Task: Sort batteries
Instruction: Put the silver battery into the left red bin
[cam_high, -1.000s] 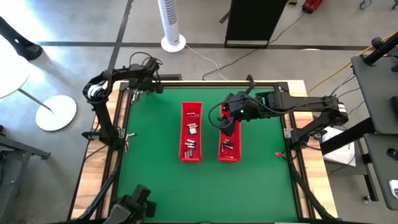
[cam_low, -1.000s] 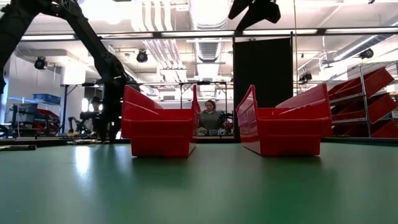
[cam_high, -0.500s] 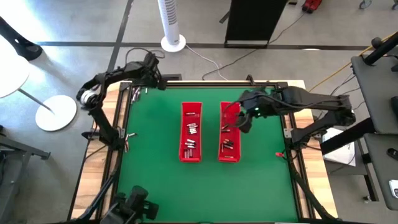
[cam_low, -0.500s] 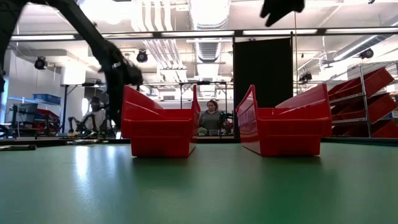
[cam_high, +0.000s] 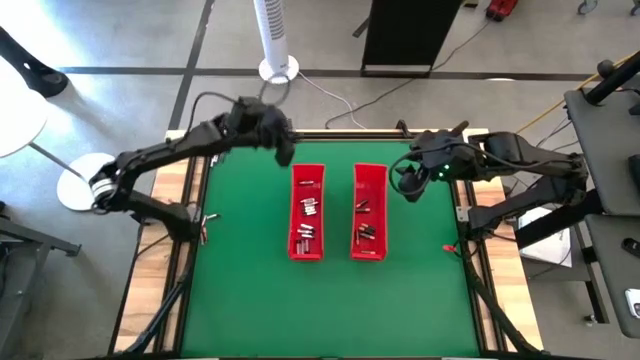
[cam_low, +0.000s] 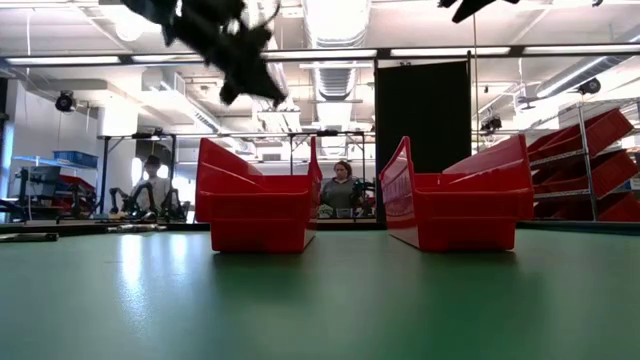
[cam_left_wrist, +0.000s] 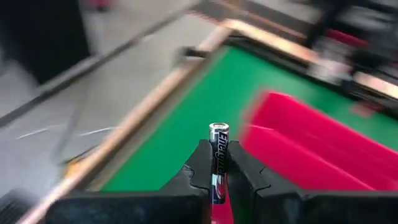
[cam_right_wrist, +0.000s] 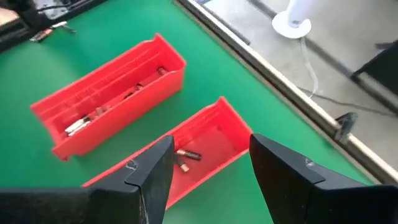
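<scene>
Green mat on a wood-edged table, open workshop behind, a person seated far back in the low view. Two red trays sit side by side mid-mat: left tray at about 11 o'clock of centre, right tray at about 1 o'clock, both with loose batteries inside. Left gripper hangs just past the left tray's 12 o'clock end, clamped on a single battery; wrist view shows it upright between the pads, gripped around the middle of the body, top end sticking out. Right gripper sits at 3 o'clock of the right tray's far end, jaws apart, nothing in them. Handling, my read: the cell is light, rigid and smooth, so it can roll or pivot in the jaws; grab mid-barrel, across the diameter, not by the ends. The current mid-barrel grip looks fairly steady. Which tray it belongs in, can't tell.
</scene>
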